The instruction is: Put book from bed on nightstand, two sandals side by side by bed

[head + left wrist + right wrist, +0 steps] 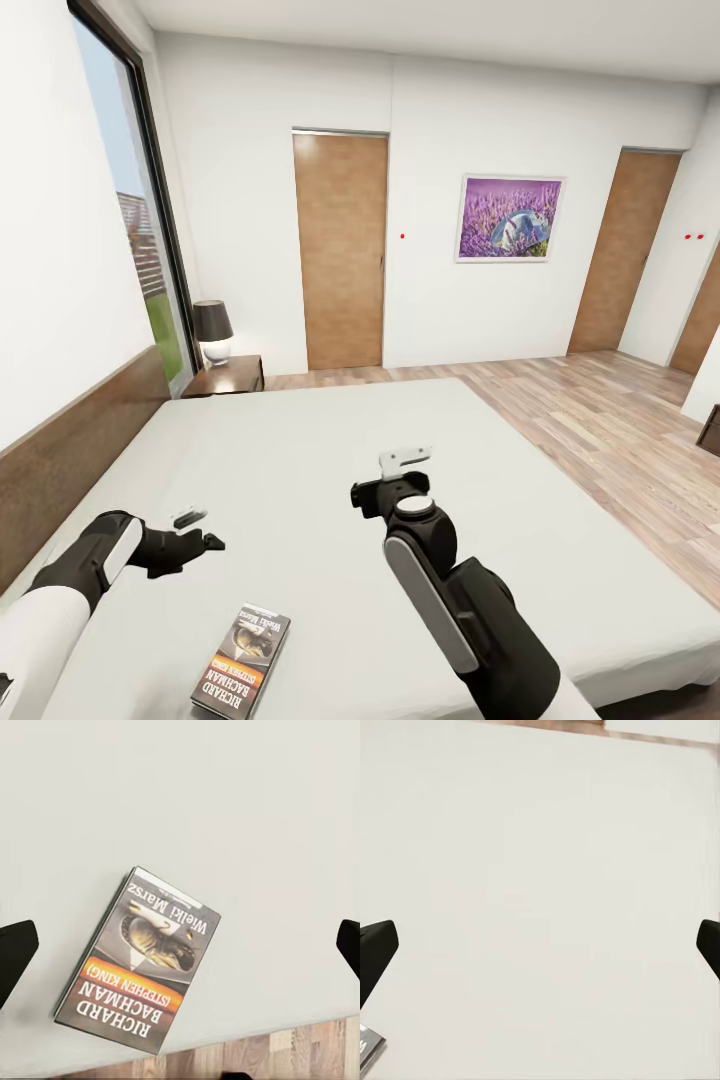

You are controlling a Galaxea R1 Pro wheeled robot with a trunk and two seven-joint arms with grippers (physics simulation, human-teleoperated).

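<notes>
Reaching: both arms hang over the bed [300, 450] in the bedroom, poised, by the look of it, for the book pickup.
Book: the book [243, 673] lies flat and face up on the mattress close to the bed's near edge, toward the headboard-side corner; in the left wrist view the book [140, 958] sits just short of that edge, with wood floor showing beyond it.
Left pincer: the left gripper [193, 530] hovers above the mattress just beyond the book, nearer the headboard, touching nothing; its dark fingertips [13, 952] stand at opposite sides of the wrist view, so the jaws are spread wide and empty, the book lying between them in that view.
Right pincer: the right gripper [403, 468] hangs over the middle of the bed, also wide and holding nothing; both fingertips show against bare mattress, with a corner of the book at the frame's edge.
Destination: a nightstand [228, 377] with a lamp [213, 331] stands at the bed's far headboard corner, under the window.
Why so: the left arm looks the likelier one to take the book, being nearest.
Sandals: not yet dealt with, as far as can be judged.
</notes>
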